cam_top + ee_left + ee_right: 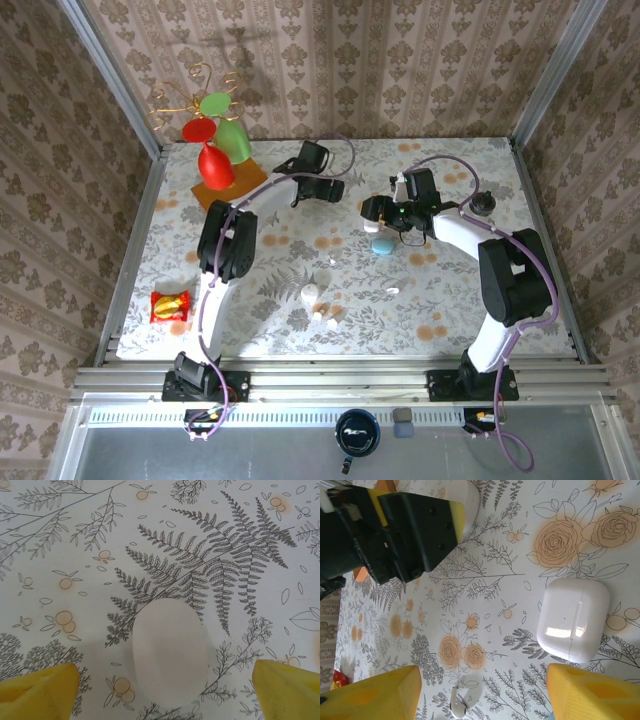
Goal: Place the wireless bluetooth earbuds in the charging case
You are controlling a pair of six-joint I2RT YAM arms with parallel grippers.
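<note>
Right gripper [481, 694] hangs released, jaws spread. An earbud [460, 703] lies flat between them, closer to the nine o'clock finger. It's tiny, but its long axis looks to run across the jaw line. From it, the white case [572, 620] sits at two o'clock, lid down. Left gripper [165, 689], also wide apart, straddles a white oval [170, 652] without touching. Right arm's nearer the earbud. No readable writing anywhere.

The white charging case [572, 620] is smooth, glossy plastic catching a bright highlight. The earbud [459, 705] looks the same shiny white plastic. The flower-printed table cover [520, 545] is matt; the right gripper [482, 680] has matt yellow fingertips [590, 692].
</note>
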